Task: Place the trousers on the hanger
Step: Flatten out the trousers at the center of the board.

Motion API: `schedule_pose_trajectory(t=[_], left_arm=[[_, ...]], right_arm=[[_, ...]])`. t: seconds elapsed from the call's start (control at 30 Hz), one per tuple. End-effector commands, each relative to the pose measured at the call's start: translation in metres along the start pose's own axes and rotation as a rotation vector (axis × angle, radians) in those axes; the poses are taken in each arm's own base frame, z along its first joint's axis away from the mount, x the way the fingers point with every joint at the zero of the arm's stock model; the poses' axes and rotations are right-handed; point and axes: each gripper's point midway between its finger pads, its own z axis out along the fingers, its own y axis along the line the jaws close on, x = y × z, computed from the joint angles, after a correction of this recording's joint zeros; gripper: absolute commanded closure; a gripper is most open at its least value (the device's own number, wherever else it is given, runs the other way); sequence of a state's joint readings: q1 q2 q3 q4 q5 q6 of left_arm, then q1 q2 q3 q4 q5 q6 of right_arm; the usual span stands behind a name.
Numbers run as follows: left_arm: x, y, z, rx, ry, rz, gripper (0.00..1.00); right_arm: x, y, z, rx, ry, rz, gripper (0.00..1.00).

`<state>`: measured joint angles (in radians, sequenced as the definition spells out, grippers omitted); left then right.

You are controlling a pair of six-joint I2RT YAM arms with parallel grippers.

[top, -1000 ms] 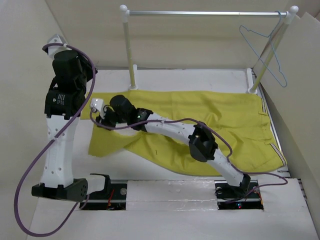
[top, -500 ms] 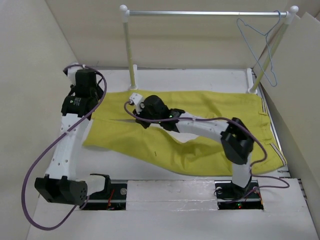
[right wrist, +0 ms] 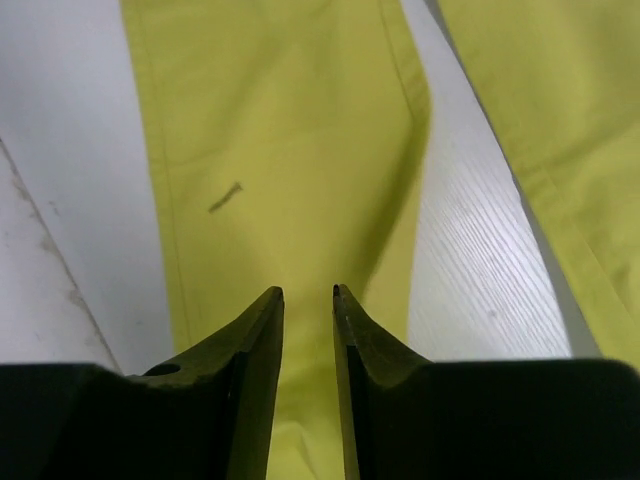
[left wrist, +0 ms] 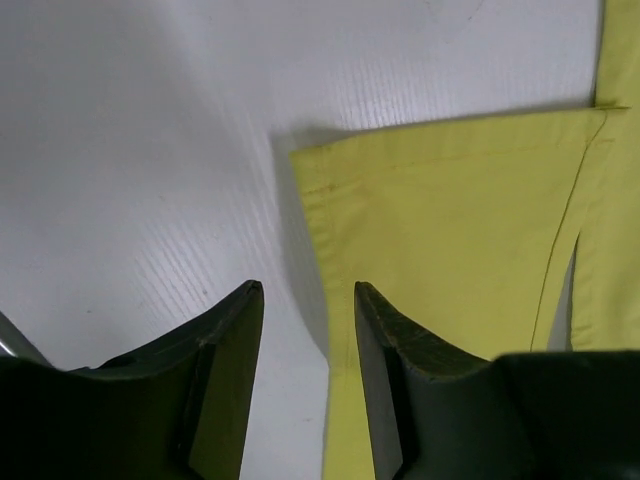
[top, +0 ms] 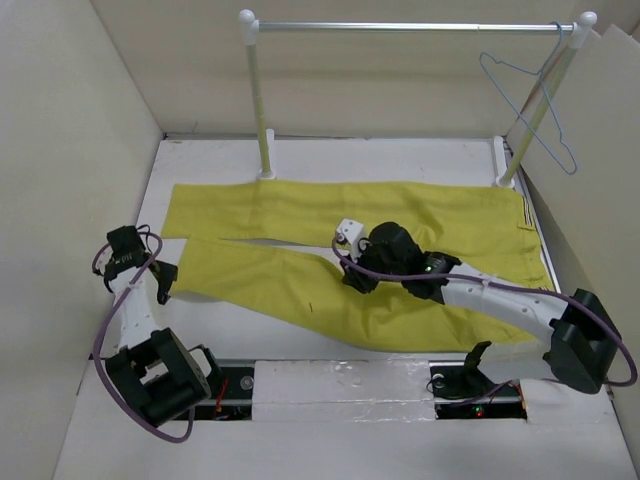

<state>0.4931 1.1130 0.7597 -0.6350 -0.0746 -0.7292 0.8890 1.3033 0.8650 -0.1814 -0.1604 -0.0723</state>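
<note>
Your trousers [top: 300,210] lie flat on the table [top: 330,160], well apart from the hanger [top: 535,105] up on the rail [top: 410,27]. Both pincers stand apart and empty: left gripper [left wrist: 305,330] at the near leg's hem, right gripper [right wrist: 308,330] over mid-leg. Grab one leg alone and the other will likely drag and slip

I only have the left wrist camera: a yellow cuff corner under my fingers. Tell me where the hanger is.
Observer: The hanger hangs from the right end of the far rail, above the table.
Operator: Give me the right gripper's position.
Observer: The right gripper is over the near leg of the trousers, close to where the legs split. Its jaws are slightly apart with nothing between them.
Operator: Now the waistband.
Observer: The waistband lies flat at the table's right side, the hanger's side, and both legs stretch leftward from it.
</note>
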Motion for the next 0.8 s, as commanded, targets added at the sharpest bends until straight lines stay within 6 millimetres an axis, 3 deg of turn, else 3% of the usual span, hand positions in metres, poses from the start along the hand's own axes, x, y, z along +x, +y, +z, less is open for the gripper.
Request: schedule_pose_trajectory(t=[0.0, 0.1, 0.13, 0.33, 0.4, 0.5, 0.53, 0.6, 0.67, 0.73, 0.77], left_arm=[[0.004, -0.012, 0.005, 0.064, 0.043, -0.074, 0.61], [0.006, -0.014, 0.018, 0.045, 0.062, -0.125, 0.50], [0.012, -0.013, 0.027, 0.035, 0.083, -0.131, 0.42], [0.014, -0.036, 0.047, 0.153, 0.092, -0.165, 0.40], [0.018, -0.036, 0.054, 0.165, 0.101, -0.172, 0.45], [0.029, -0.032, 0.066, 0.143, 0.139, -0.192, 0.62], [0.030, -0.029, 0.070, 0.127, 0.144, -0.198, 0.81], [0.026, -0.029, 0.073, 0.123, 0.125, -0.193, 0.97], [0.013, -0.036, 0.066, 0.137, 0.091, -0.172, 1.00], [-0.001, -0.045, 0.049, 0.166, 0.038, -0.149, 1.00], [-0.018, -0.055, 0.035, 0.197, -0.012, -0.129, 1.00]], right_arm=[[-0.004, -0.014, -0.016, -0.019, -0.045, 0.029, 0.67], [-0.001, -0.016, -0.022, -0.047, -0.059, 0.026, 0.65], [0.000, -0.021, -0.024, -0.044, -0.063, 0.028, 0.65], [0.008, -0.020, -0.022, -0.096, -0.055, 0.019, 0.65], [0.009, -0.022, -0.021, -0.100, -0.055, 0.027, 0.65], [0.004, -0.027, -0.021, -0.089, -0.057, 0.029, 0.65], [0.005, -0.028, -0.022, -0.087, -0.051, 0.030, 0.65], [0.007, -0.037, -0.027, -0.061, -0.043, 0.050, 0.65], [0.007, -0.043, -0.032, -0.040, -0.042, 0.062, 0.64], [0.014, -0.051, -0.037, -0.010, -0.012, 0.088, 0.59], [0.015, -0.052, -0.039, 0.001, 0.000, 0.094, 0.57]])
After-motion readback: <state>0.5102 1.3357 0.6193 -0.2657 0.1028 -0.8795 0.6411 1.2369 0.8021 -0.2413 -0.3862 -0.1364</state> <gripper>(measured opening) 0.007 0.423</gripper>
